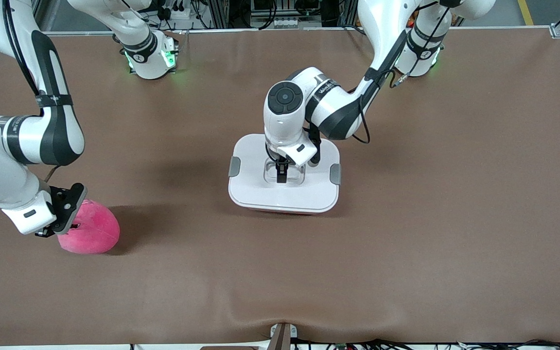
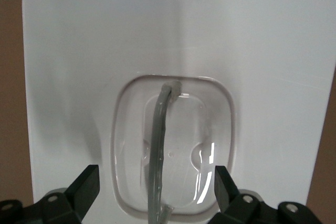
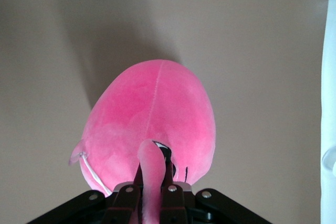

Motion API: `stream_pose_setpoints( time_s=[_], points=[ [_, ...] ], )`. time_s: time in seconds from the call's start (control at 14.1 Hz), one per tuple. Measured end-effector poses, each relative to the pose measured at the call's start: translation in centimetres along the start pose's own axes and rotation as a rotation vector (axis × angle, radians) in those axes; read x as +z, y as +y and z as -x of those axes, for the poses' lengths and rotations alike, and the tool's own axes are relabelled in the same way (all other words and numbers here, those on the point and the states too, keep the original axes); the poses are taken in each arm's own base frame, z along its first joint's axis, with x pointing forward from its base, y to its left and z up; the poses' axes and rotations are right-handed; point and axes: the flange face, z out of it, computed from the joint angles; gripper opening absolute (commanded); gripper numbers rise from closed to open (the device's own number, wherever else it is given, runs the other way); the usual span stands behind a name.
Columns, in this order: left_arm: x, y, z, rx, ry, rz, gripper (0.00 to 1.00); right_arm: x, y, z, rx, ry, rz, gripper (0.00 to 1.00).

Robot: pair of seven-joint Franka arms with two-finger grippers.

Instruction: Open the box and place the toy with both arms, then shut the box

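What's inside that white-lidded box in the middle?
You cannot tell. The white lid still covers the box; only a clear handle sits in its recessed top, with the open left gripper around it.

Box [image 1: 285, 194] mid-table, lid on — toy [image 1: 90, 228] well apart, toward right arm's end, nearer the camera.

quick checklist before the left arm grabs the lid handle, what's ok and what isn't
1. Left hand open, fingers either side of the clear recessed handle: ok.
2. Left hand over the middle of the white lid of the pink plastic box: ok.
3. Grey side clips released: cannot tell.
4. Right hand shut on a fold of the hot-pink plush toy: ok.
5. Toy lifted off the brown table: cannot tell.
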Motion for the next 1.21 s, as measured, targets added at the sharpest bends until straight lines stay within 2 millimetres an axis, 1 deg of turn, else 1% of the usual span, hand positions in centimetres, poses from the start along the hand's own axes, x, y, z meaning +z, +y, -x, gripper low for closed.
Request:
stream_pose_setpoints(
  time_s=[0.14, 0.28, 0.43, 0.57, 0.71, 0.92, 1.07, 1.14, 1.21],
  points=[
    [0.2, 0.0, -0.2, 0.000, 0.006, 0.000, 0.70, -0.4, 0.1, 0.0, -0.001, 0.001, 0.006, 0.00],
    [0.5, 0.0, -0.3, -0.001, 0.010, -0.003, 0.65, -0.6, 0.1, 0.0, -0.002, 0.002, 0.010, 0.00],
    [0.5, 0.1, -0.4, -0.003, 0.011, -0.002, 0.64, -1.0, 0.3, 0.0, -0.004, 0.003, 0.018, 0.00],
    [0.3, 0.1, -0.5, -0.004, 0.010, 0.001, 0.64, -1.5, 0.5, 0.0, -0.015, 0.004, 0.027, 0.00],
    [-0.1, 0.1, -0.6, -0.005, 0.008, 0.004, 0.60, -1.6, 0.6, 0.0, -0.022, 0.004, 0.030, 0.00],
    [-0.6, 0.0, -1.0, -0.007, 0.009, 0.004, 0.60, -1.6, 0.6, 0.0, -0.024, 0.004, 0.031, 0.00],
    [-0.4, -0.1, -1.1, -0.008, 0.013, 0.001, 0.55, -1.6, 0.6, 0.0, -0.025, 0.004, 0.031, 0.00],
    [-0.3, -0.1, -1.2, -0.009, 0.014, -0.001, 0.49, -1.6, 0.6, 0.0, -0.025, 0.004, 0.030, 0.00],
    [-0.3, -0.1, -1.2, -0.009, 0.014, -0.001, 0.47, -1.6, 0.6, 0.0, -0.025, 0.004, 0.030, 0.00]
  ],
)
